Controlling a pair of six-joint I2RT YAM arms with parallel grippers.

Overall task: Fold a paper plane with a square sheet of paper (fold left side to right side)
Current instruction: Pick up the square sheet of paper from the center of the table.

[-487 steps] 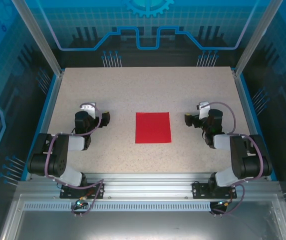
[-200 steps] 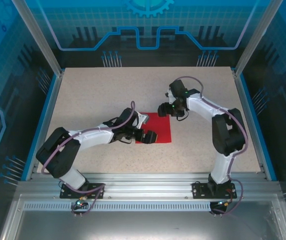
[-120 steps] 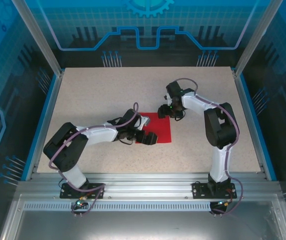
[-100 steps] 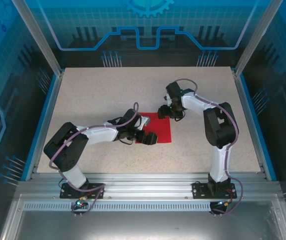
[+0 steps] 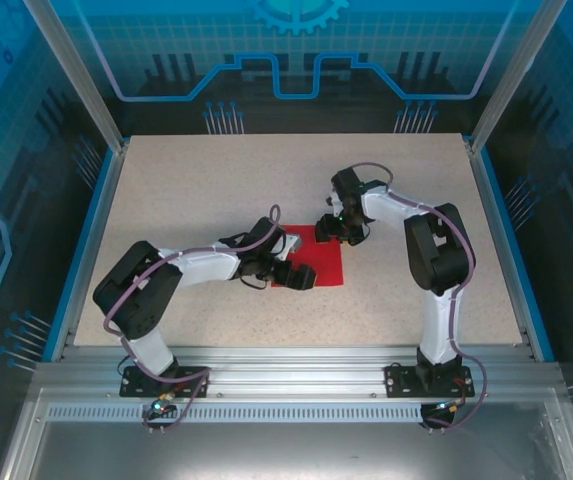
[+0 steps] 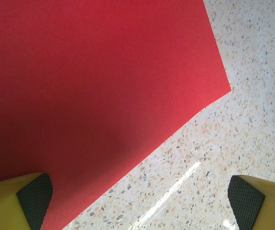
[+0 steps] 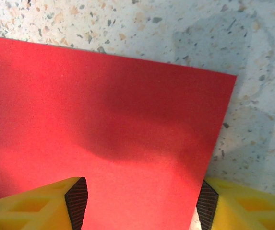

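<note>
Right gripper (image 5: 334, 229) has edged closer onto the square sheet of paper (image 5: 322, 263).

Bright, even overhead light, sharp throughout. Soft shadow on the red paper (image 7: 127, 96) just ahead of the right gripper (image 7: 140, 202). Thin glare streak on the table (image 6: 252, 96) inside the left gripper (image 6: 139, 197).

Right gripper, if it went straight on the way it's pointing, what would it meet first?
Most likely the square sheet of paper, near its corner. The right gripper points down astride the sheet's edge, with bare table just beyond it. How high it hangs is unclear.
</note>
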